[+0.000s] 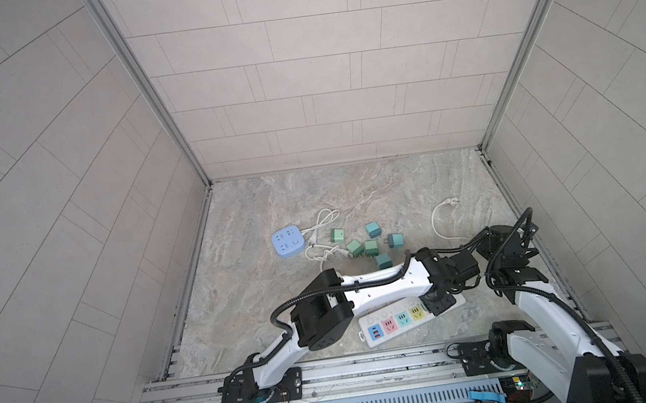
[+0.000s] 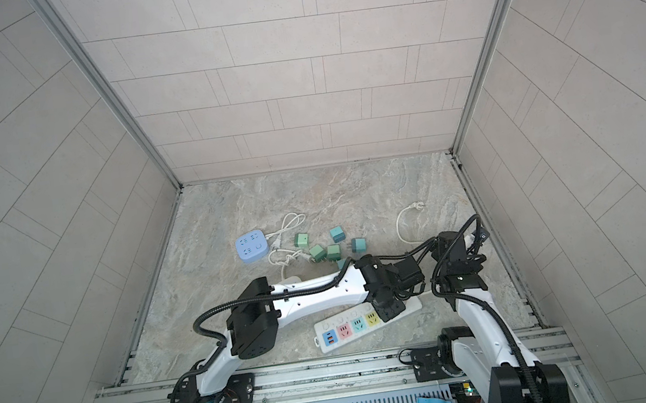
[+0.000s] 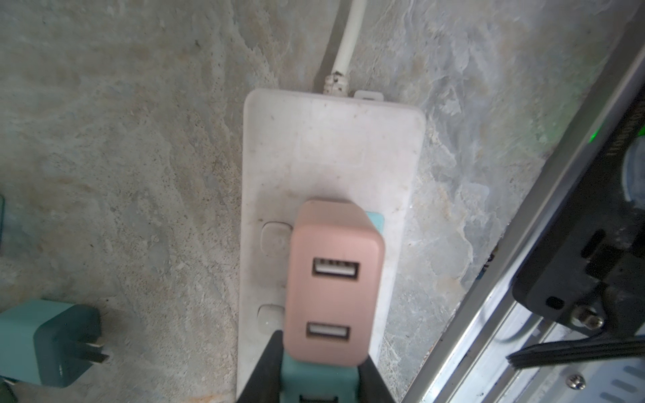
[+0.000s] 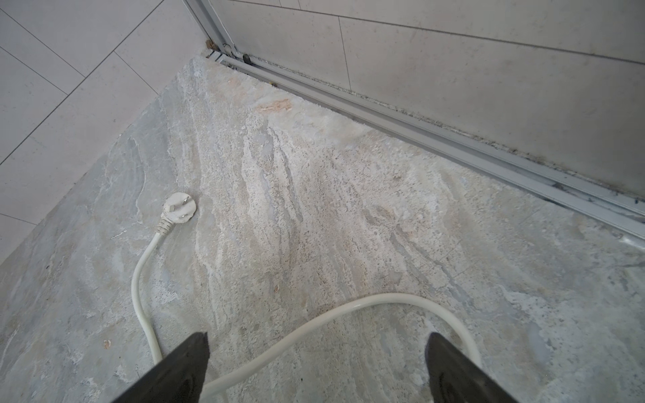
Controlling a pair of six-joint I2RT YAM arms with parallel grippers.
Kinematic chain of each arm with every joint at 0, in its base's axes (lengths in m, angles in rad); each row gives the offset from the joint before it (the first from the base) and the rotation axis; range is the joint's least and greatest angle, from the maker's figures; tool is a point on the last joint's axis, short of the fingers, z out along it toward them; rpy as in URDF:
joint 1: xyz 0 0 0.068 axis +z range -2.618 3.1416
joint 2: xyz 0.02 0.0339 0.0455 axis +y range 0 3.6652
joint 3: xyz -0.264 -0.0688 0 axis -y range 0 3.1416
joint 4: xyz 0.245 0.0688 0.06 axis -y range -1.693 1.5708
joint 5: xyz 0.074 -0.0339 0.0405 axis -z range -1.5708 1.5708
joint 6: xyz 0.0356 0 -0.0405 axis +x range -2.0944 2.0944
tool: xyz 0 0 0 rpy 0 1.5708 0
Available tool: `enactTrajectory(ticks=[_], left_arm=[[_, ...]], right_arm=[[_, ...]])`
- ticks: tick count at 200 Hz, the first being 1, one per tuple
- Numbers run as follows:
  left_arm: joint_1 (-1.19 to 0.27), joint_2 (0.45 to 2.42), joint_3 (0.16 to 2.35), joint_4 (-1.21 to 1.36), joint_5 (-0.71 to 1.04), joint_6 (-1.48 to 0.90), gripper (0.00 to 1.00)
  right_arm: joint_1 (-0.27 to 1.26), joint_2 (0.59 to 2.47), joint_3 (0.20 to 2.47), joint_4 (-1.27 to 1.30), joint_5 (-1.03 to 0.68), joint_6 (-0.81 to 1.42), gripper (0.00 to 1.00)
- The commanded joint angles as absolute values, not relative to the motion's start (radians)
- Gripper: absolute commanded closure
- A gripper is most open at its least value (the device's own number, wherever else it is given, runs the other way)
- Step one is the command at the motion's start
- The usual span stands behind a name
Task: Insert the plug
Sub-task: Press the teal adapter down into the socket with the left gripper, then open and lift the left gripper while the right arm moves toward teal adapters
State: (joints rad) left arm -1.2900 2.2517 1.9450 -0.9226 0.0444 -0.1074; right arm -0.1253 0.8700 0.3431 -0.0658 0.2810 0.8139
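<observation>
- The plug [image 3: 335,289] was a salmon-pink block with rounded edges and corners. The face turned toward the left wrist camera carried two rectangular USB ports in line, each with a bright metal rim.
- The plug stood on the white power strip [image 3: 331,146], toward the end where the white cord [image 3: 349,42] enters. A blank stretch of the strip's casing lay between plug and cord.
- Two pale square buttons [image 3: 275,237] on the strip sat just beside the plug. A teal patch [image 3: 376,221] showed past its far edge.
- The plug's pins were hidden, so their seating could not be told.
- The left claw [image 3: 321,359] was closed on the plug, with a black finger [image 3: 268,370] against each side of its near end.
- In both top views the left claw [image 1: 438,303] [image 2: 389,307] pointed down onto the strip and hid the plug. Blue, pink, teal and yellow sockets [image 1: 416,313] lay uncovered along the rest of the strip.
- The right claw [image 4: 314,352] stood wide apart and held nothing. It hung above a loop of the cord [image 4: 349,307] on the marbled counter [image 4: 349,174], and the cord's round white end [image 4: 179,207] lay flat further off.
- Six green and teal chargers [image 1: 369,247] lay loose near mid-counter, beside a pale blue socket block [image 1: 287,243]. One of them [image 3: 52,342] lay on its side near the strip with two pins showing.
</observation>
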Motion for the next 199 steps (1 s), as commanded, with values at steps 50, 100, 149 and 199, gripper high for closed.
enactTrajectory(ticks=[50, 100, 149, 199], left_arm=[[-1.31, 2.29, 1.839, -0.81, 0.149, -0.128, 1.0], [-1.307, 2.253, 1.857, -0.811, 0.147, -0.104, 0.67], [-1.301, 2.189, 1.857, -0.81, 0.118, -0.073, 0.44], [-1.25, 2.002, 1.789, -0.806, 0.048, -0.054, 0.38]], right_arm=[[-0.13, 0.844, 0.325, -0.092, 0.304, 0.831, 0.01], [-0.13, 0.823, 0.317, -0.101, 0.313, 0.836, 0.0], [-0.13, 0.819, 0.317, -0.108, 0.316, 0.838, 0.0], [-0.13, 0.812, 0.316, -0.111, 0.316, 0.836, 0.0]])
